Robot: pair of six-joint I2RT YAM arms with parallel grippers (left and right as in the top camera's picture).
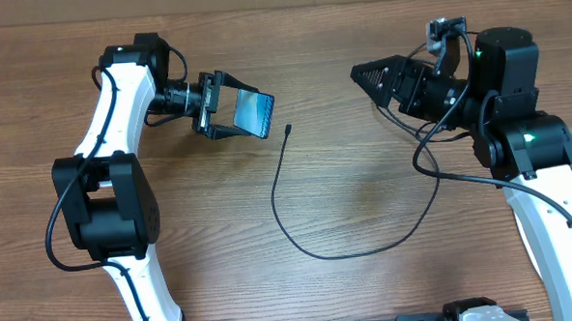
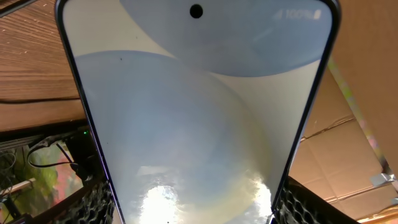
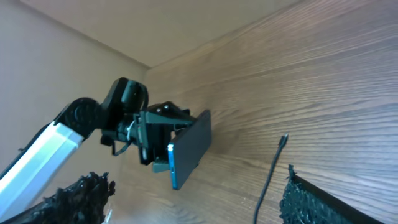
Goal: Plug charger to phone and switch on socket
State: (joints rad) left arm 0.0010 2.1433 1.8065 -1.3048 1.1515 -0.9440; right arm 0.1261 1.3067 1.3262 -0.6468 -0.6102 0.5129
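Observation:
My left gripper (image 1: 209, 106) is shut on the phone (image 1: 254, 111) and holds it off the table, its light-blue screen tilted up. In the left wrist view the phone (image 2: 199, 106) fills the frame between the two fingers (image 2: 196, 208). The charger cable (image 1: 280, 204) lies looped on the table, and its small connector tip (image 1: 289, 129) is just right of the phone, not touching it. My right gripper (image 1: 361, 73) is open and empty, raised to the right of the tip. In the right wrist view (image 3: 193, 190) it faces the phone (image 3: 189, 149) and the cable tip (image 3: 283, 138). The socket is mostly hidden and the charger's plug is out of view.
The wooden table (image 1: 364, 186) carries only the cable and a white power strip, mostly hidden under the right arm. The cable's far end runs up behind the right gripper. A beige wall (image 3: 74, 37) stands behind the table's far edge.

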